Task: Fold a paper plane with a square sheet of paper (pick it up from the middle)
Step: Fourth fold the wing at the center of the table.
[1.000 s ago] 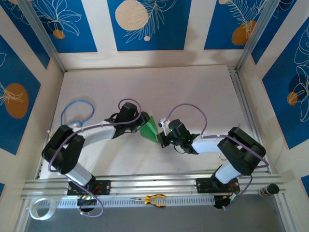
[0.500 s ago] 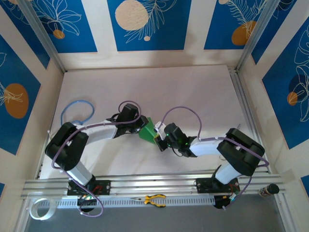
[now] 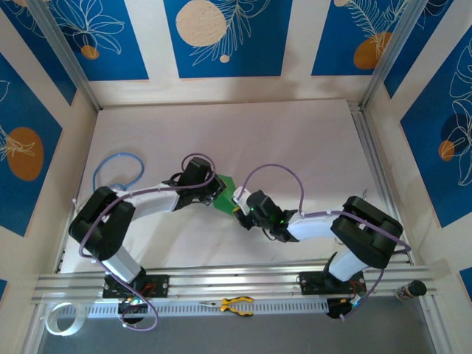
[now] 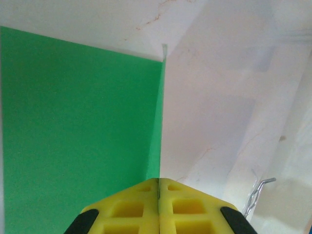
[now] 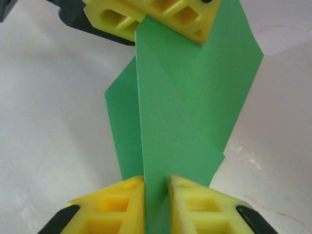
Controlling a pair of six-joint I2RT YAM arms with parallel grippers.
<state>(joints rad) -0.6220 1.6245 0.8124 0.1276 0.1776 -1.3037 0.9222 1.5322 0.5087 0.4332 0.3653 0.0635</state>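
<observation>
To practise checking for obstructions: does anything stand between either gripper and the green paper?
Nothing visible does. The left gripper is shut on the green paper; the right gripper has the paper between its slightly parted jaws.

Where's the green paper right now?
In the overhead view the green paper is near the table's middle, pinched by the left hand on its left side, its other end reaching into the right hand.

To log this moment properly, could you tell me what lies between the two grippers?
The folded green paper: the right wrist view shows it spanning from the right gripper to the left gripper, nothing else between.
</observation>
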